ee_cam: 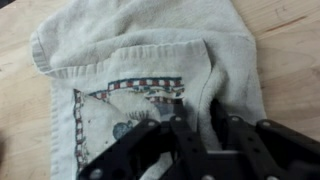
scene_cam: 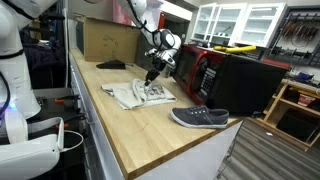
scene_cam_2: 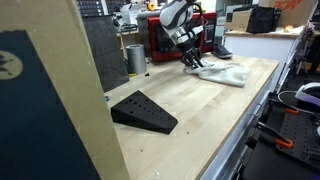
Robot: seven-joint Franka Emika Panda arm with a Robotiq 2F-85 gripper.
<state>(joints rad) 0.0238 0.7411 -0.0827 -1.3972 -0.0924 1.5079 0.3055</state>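
Looking down through the wrist view, I have the gripper (ee_cam: 207,125) pointed at a slant to the bench, its two dark fingers (ee_cam: 180,140) planted on the towel (ee_cam: 120,60). The jaws stand narrow, with a raised ridge of cloth between them. I judge the ridge stands up because the fingers straddle it, but I cannot tell whether they have actually clamped it or only bracket it.

In both exterior views the arm reaches in from above, so the fingertips meet the fabric from the top rather than from its edge. The towel lies rumpled and partly folded on the wooden workbench (scene_cam: 130,135), near the front edge, with a printed border panel showing just beside the fingers. Being limp, it takes its shape from the surface beneath and from whatever presses on it.

Other things lie apart from the gripper:
- A grey shoe (scene_cam: 200,118) rests on its sole near the bench corner, apart from the towel.
- A black wedge (scene_cam_2: 143,112) sits well apart along the bench.
- A cardboard box (scene_cam: 105,40) and a red-and-black appliance (scene_cam: 205,70) stand at the back.
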